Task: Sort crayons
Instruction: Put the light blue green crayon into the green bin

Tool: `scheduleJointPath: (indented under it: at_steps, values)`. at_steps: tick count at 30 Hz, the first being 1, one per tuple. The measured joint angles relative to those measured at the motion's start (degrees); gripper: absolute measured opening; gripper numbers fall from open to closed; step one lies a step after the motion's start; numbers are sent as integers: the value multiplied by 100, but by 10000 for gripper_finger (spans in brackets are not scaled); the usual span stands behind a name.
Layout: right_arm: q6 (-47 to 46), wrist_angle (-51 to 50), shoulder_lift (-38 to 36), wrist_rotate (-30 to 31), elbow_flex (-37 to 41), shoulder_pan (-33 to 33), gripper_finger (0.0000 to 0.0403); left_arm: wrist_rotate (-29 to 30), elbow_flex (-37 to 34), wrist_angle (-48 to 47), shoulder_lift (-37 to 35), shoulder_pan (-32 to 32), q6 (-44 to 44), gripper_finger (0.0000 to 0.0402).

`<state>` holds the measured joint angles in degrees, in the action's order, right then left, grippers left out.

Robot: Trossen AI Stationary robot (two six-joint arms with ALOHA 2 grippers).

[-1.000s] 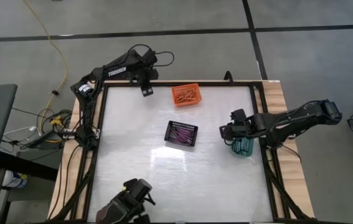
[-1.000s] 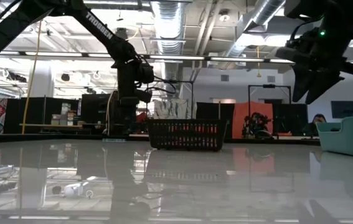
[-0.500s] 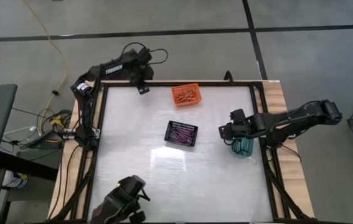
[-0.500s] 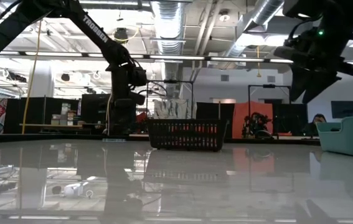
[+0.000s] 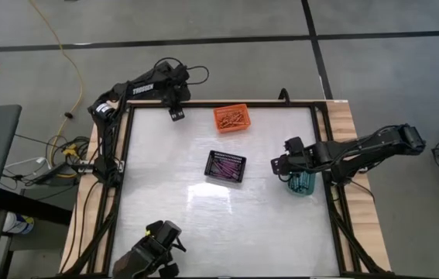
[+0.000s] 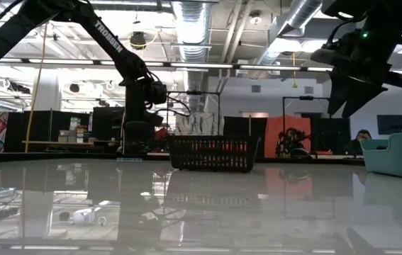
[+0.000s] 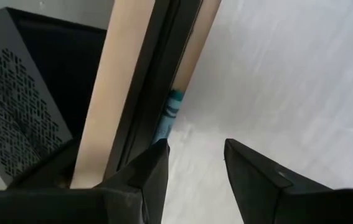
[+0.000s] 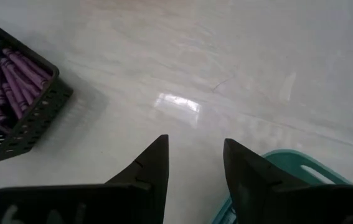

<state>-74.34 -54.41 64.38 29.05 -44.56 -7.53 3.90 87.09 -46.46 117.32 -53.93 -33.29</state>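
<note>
We see a pale, glossy table (image 5: 204, 209) framed by dark rails, with wooden strips along its left and right edges. Three small baskets stand directly on it. An orange basket (image 5: 231, 118) holding orange-red crayons (image 5: 233, 118) sits close to the far edge, about midway along it. A black basket (image 5: 226, 166) with purple crayons (image 8: 11, 78) lies near the middle of the surface. A teal basket (image 5: 303, 183) stands beside the right edge. One teal-blue crayon (image 7: 170, 115) lies on the surface right against the dark rail along the far edge.
</note>
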Motion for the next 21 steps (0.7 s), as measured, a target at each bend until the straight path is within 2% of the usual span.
scheduleJointPath:
  at_steps: [12,21]
  values:
    - [91,103,0,-60,0,0,145,36,-570,227,-37,4,-160,147]
    - [111,97,0,-60,0,4,145,32,-382,21,9,139,-47,147]
